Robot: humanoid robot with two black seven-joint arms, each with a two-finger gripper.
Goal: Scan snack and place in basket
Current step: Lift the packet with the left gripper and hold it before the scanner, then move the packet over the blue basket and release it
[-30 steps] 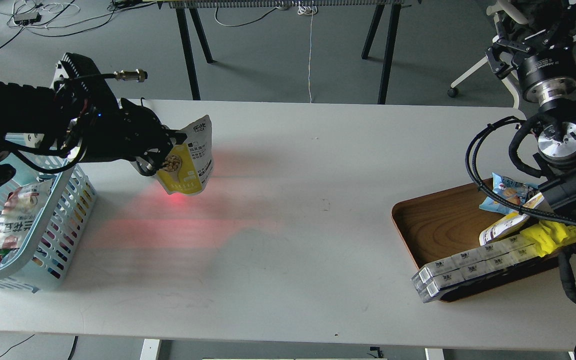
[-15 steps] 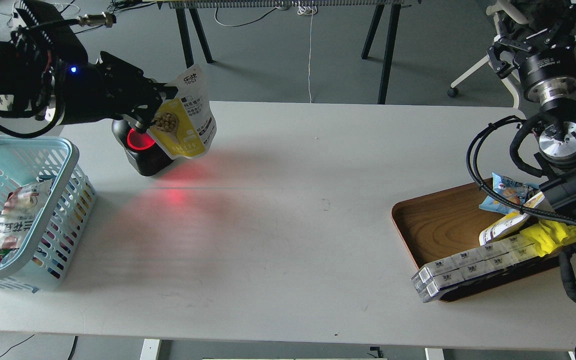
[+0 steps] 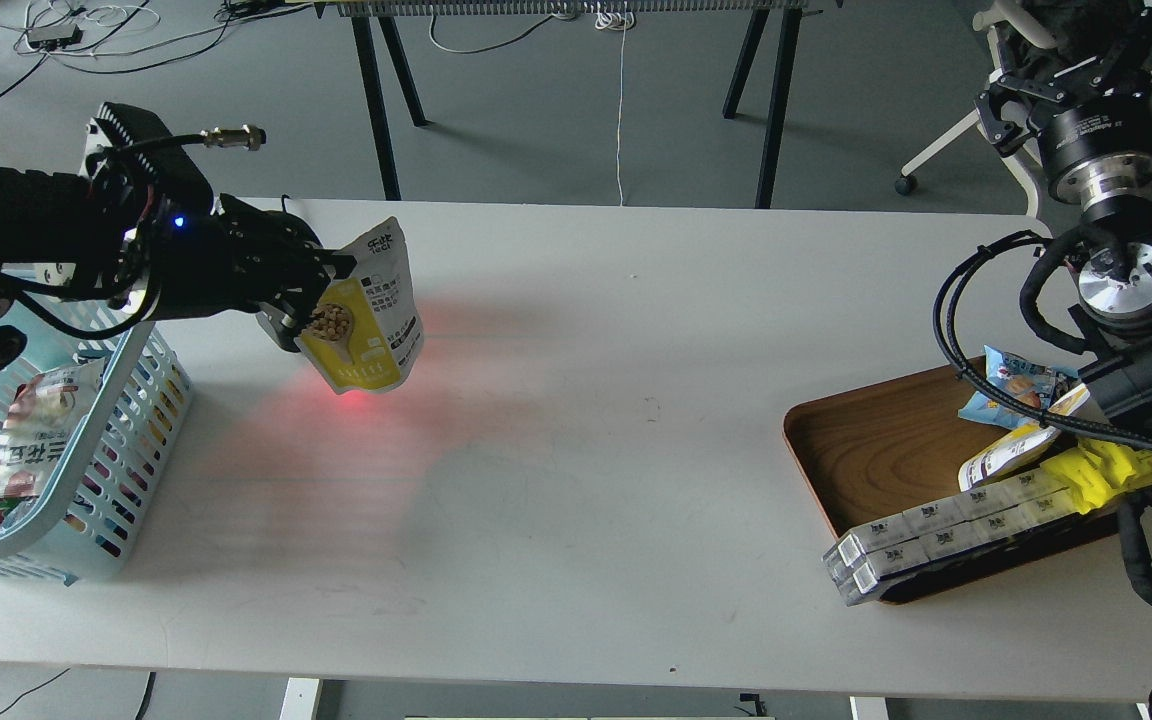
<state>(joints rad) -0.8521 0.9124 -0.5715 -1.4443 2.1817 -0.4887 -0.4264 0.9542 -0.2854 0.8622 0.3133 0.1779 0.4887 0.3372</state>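
**A:** How was the left arm posed?

**B:** It came in from the left edge, stretched nearly level above the blue basket, with its left claw pointing right, past the basket's far corner. A small blue light glowed on the wrist housing.

**A:** And the claw itself?

**B:** Clenched on the snack pouch. The fingers pinched the pouch's left edge, near the round picture of tan nuts. The pouch hung tilted, white top up and to the right, yellow bottom down.

**A:** Where was the pouch relative to the basket?

**B:** To the right of it, outside the rim, held in the air above the tabletop. A red glow lay on the tabletop just beneath the pouch's lower edge, spreading back toward the basket.

**A:** Anything in the basket?

**B:** A red-and-white packet leaned against its inner wall.

**A:** The right arm?

**B:** It rose along the right edge, well apart from the basket, folded upward with its joints stacked. The right claw sat at the top, dark and small; it was open. Below it a wooden tray held a blue packet, a yellow pack and long clear-wrapped boxes lying over the tray's near rim.
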